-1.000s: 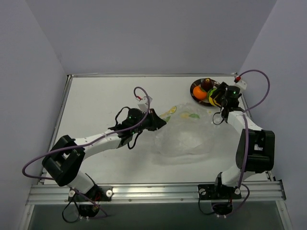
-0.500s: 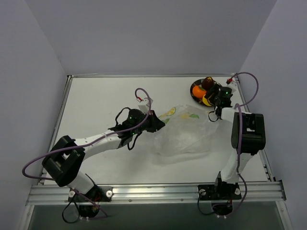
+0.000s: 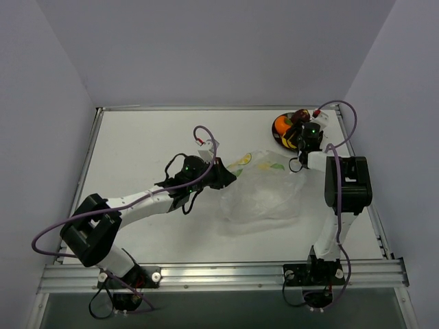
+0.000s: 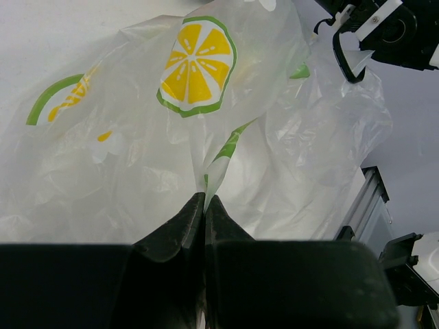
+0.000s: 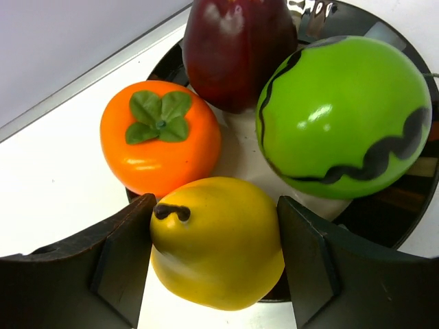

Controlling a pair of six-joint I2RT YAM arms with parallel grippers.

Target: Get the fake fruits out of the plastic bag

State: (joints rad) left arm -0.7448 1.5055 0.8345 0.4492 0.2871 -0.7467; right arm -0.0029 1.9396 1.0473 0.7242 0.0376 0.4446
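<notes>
Right pincer (image 5: 216, 202), yellow fruit (image 5: 216, 253), nearer plate (image 5: 405, 209)

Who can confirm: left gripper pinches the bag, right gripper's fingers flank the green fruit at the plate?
Not green. Right wrist view: fingers of the right gripper flank the yellow fruit; the green fruit sits free on the plate. The left gripper does pinch the bag.

Four glossy fake fruits (image 3: 282, 128) on a plate (image 5: 401, 205): dark red fruit (image 5: 236, 48) at 12 o'clock, green fruit (image 5: 346, 113) at 3, yellow pear (image 5: 216, 243) at 6, orange persimmon (image 5: 160, 137) at 9. Clear, wrinkled, lemon-printed plastic bag (image 3: 264, 195) slumped at their 7 o'clock.
</notes>
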